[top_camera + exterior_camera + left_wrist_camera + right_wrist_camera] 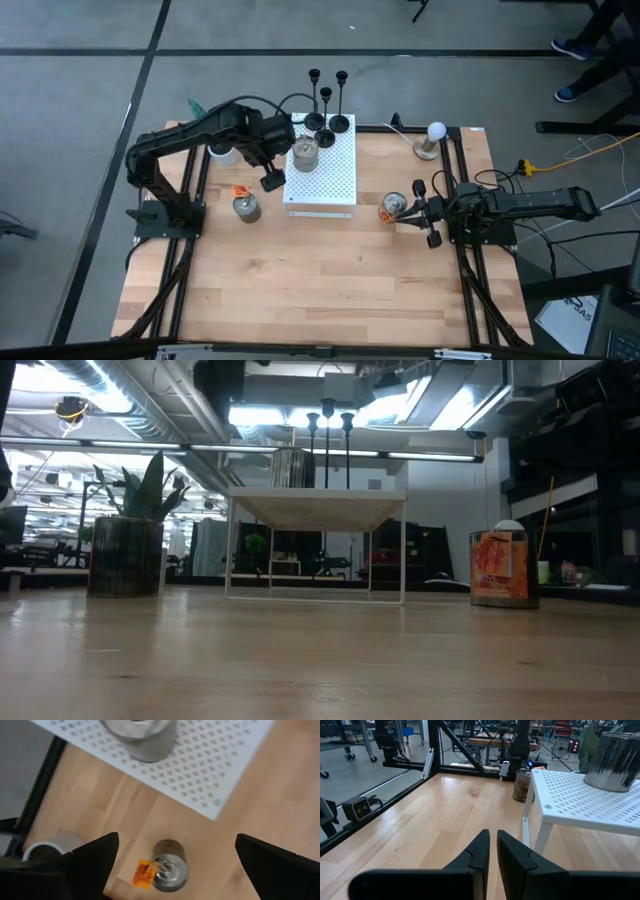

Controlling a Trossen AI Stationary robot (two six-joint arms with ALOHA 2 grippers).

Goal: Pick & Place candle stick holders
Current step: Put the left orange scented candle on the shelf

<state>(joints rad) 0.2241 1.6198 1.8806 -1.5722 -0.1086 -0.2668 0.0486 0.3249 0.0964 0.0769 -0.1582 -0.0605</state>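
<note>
1. black metal candle stick holders stood upright in a cluster at the far edge of a white perforated stand, their round bases on or just at its back rim; in the low view three slim stems rose above the stand's top.
2. a silver tin sat on the stand just in front of the holders.
3. the left pincer hovered just left of the stand, its fingers spread wide apart and gripping nothing; below it on the wooden tabletop stood a small tin with an orange tag.
4. the right pincer hovered at the tabletop's right side, well apart from the holders, its fingers pressed almost together with nothing between them; another tagged tin stood just beside it.
5. a white bulb on a wooden base stood near the far right corner.
</note>
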